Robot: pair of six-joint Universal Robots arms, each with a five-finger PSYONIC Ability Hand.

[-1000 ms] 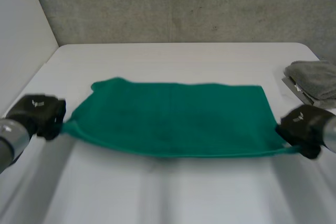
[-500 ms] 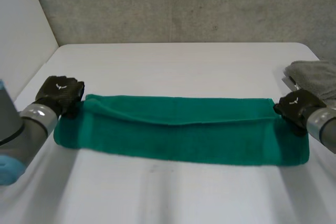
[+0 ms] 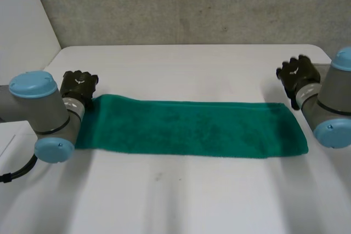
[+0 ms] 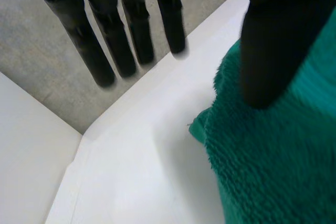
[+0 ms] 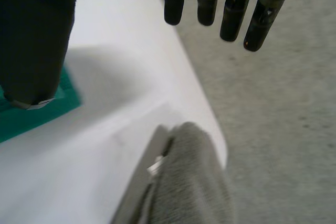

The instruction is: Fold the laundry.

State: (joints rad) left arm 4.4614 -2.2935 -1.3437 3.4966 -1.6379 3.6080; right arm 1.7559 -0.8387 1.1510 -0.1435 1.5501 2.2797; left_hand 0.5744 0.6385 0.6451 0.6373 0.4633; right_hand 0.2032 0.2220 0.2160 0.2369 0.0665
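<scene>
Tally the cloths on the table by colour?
Green terry towel, folded into a long strip: 1
Grey cloth, folded near the table's edge beside the right hand: 1
Total: 2

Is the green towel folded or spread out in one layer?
Folded, it seems: the green towel lies as a long narrow band, and beside the left hand a lower layer peeks out at its corner.
</scene>
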